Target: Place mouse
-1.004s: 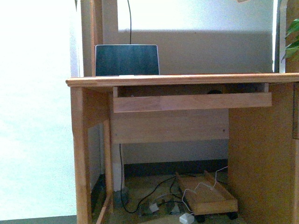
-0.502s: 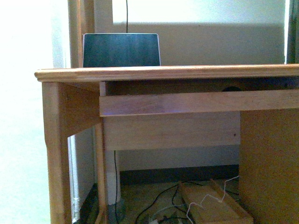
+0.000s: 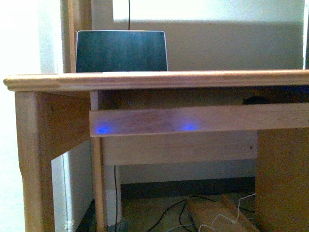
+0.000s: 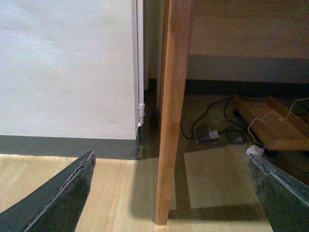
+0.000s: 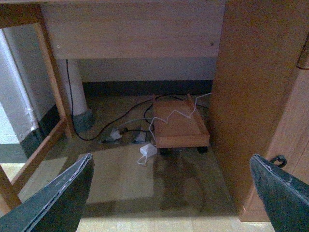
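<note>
the mouse (image 3: 255, 100) shows as a dark dome in the pull-out tray (image 3: 193, 120), near its right end, under the front edge of the desk top (image 3: 154, 79) and mostly hidden by the tray's front rail. the left gripper (image 4: 171, 157) and right gripper (image 5: 171, 157) hang low, fingers spread wide, holding nothing. my worry is the shallow slot: a reach could knock the rail or desk edge (or shove the mouse deeper). a laptop (image 3: 121, 50) stands at the desk's left; cables (image 5: 120, 130) and a wheeled board (image 5: 178, 128) lie on the floor.

Laptop (image 3: 121, 51) atop wooden desk (image 3: 154, 79) — wheeled stand (image 5: 178, 128) beneath
</note>
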